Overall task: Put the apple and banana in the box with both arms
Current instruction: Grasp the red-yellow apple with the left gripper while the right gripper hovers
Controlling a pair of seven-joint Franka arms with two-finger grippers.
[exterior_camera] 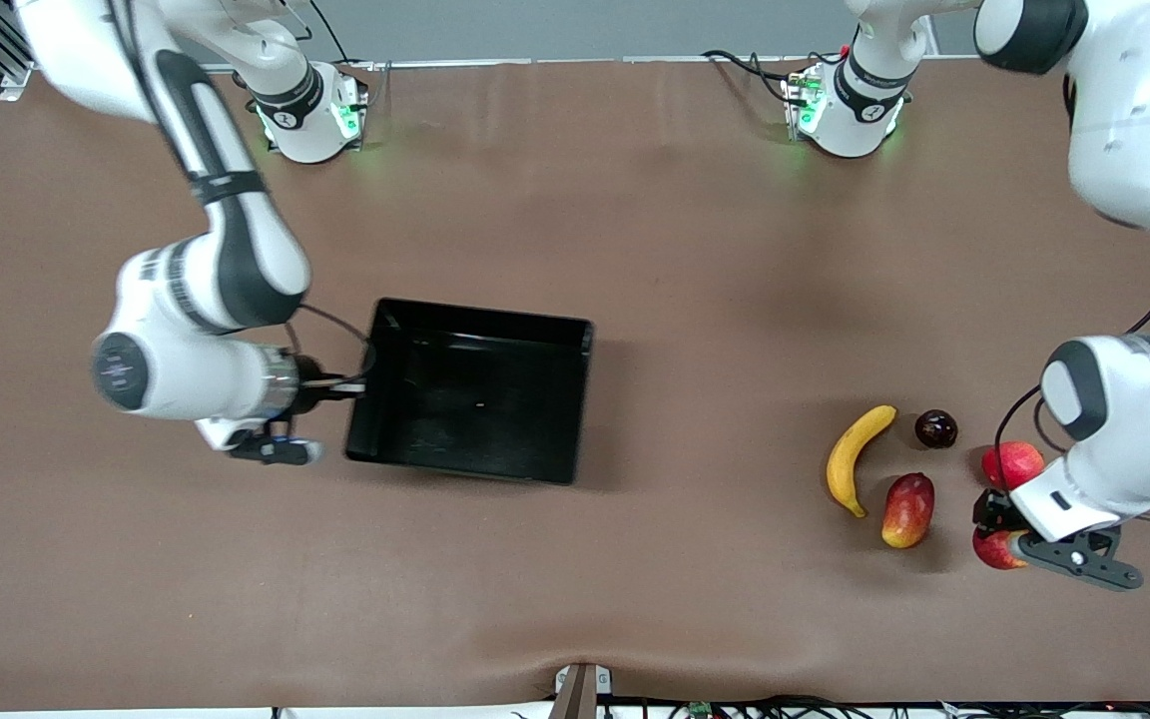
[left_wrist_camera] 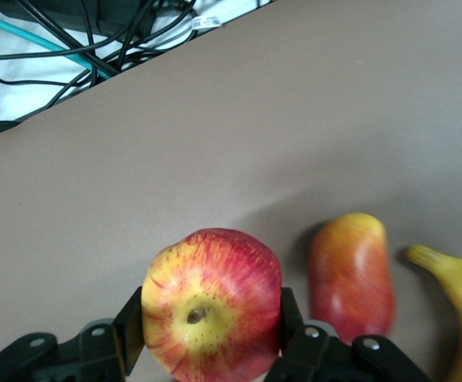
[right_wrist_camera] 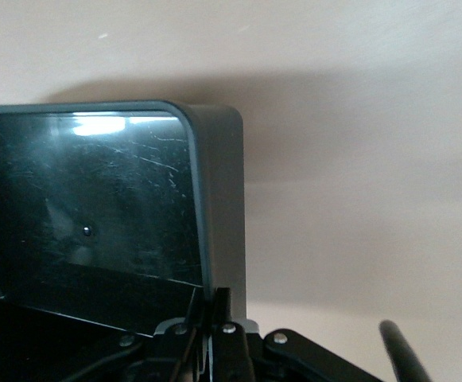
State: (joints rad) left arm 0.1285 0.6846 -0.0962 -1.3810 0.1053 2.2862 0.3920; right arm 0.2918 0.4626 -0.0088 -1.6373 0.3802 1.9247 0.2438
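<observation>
At box (exterior_camera: 575, 399) wall, right claw (exterior_camera: 355, 387) pinching, left claw (left_wrist_camera: 207, 334) gripping apple (left_wrist_camera: 211, 304)

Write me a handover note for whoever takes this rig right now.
Left gripper: shut on the apple, at the table's left-arm end near the mango-like fruit.
Right gripper: shut on the wall of the box at its right-arm end.
Banana: on the table, untouched, beside the mango-like fruit.
Done: apple gripped, box gripped.
Left: put apple, then banana, into the empty box.
</observation>
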